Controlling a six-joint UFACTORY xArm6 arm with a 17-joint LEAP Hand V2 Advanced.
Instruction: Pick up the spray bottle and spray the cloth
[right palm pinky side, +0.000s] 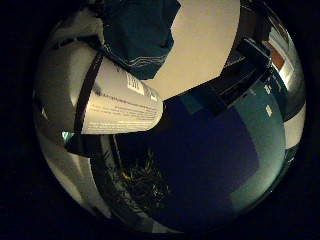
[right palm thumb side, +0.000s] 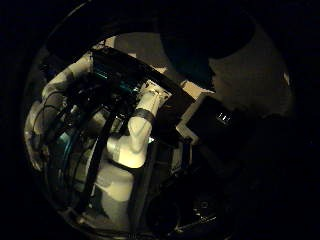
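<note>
Right hand: holding the spray bottle. Behind the palm, two white arms (right palm thumb side: 139, 131), jointed, one with a grey band near its upper segment.

Counted: one spray bottle (right palm pinky side: 120, 105), one cloth (right palm pinky side: 137, 35), one table (right palm pinky side: 205, 40).

Spray bottle very close to the palm, filling a good share of the little finger side view. White cylindrical body, printed label along its side, dark band across it near the palm end. Lying tilted across the view, its flat base end pointing away from the palm and out past the table's edge. Nozzle and trigger out of sight. Opaque wall, so contents impossible to judge.

Cloth dark teal, crumpled, pale stitched hem showing, lying on the light table top beyond the bottle. Overlapping the bottle in the view, though contact impossible to confirm. Also seen as a dark mound on the table in the thumb side view.

Beyond the table edge, dark blue and teal surfaces lower down, too dim to name.
</note>
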